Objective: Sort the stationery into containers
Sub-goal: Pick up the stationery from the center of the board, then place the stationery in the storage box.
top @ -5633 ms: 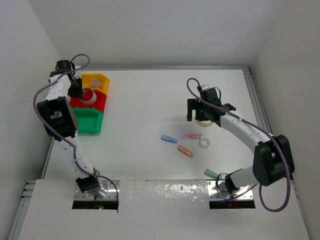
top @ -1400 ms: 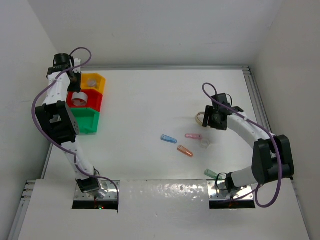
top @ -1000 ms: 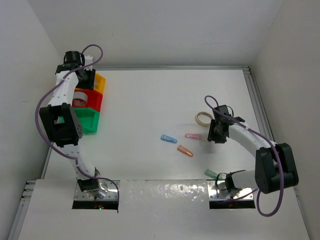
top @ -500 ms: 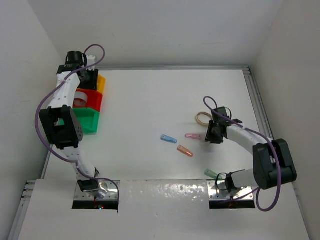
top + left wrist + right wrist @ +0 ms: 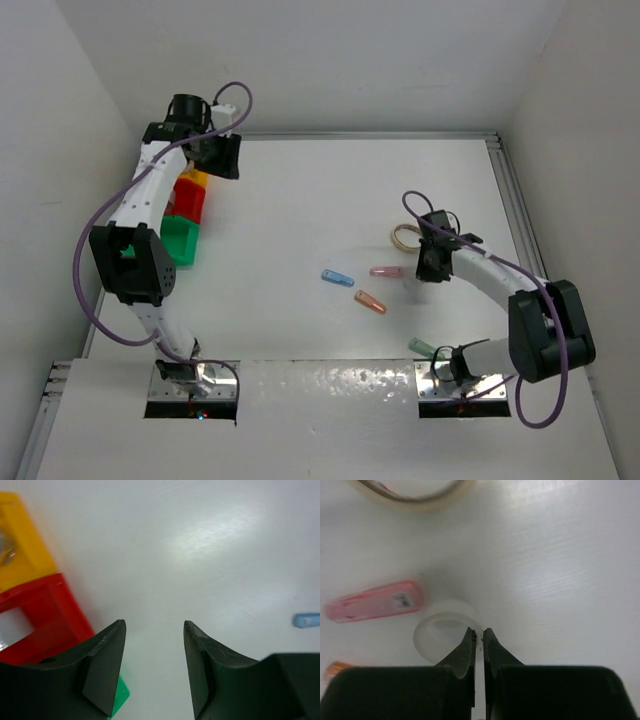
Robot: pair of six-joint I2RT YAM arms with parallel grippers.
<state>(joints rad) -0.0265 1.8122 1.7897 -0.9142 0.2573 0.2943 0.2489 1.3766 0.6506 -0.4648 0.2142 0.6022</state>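
Note:
My right gripper (image 5: 479, 632) is shut on the wall of a small clear tape ring (image 5: 440, 630) that rests on the table; one finger is inside the ring and one outside. From above, that gripper (image 5: 428, 268) sits just right of the pink capsule (image 5: 385, 271). A beige tape ring (image 5: 404, 237) lies just behind it. The blue capsule (image 5: 338, 278) and orange capsule (image 5: 370, 302) lie further left. My left gripper (image 5: 153, 627) is open and empty, above bare table beside the yellow bin (image 5: 25, 545) and red bin (image 5: 50, 615). The green bin (image 5: 178, 240) ends the row.
A white tape roll (image 5: 12, 630) lies in the red bin. A green piece (image 5: 422, 346) lies close to the right arm's base. The three bins stand at the table's far left, against the wall.
The right gripper has closed on the clear ring's wall. The left gripper has swung right, off the bins, and opened a little wider.

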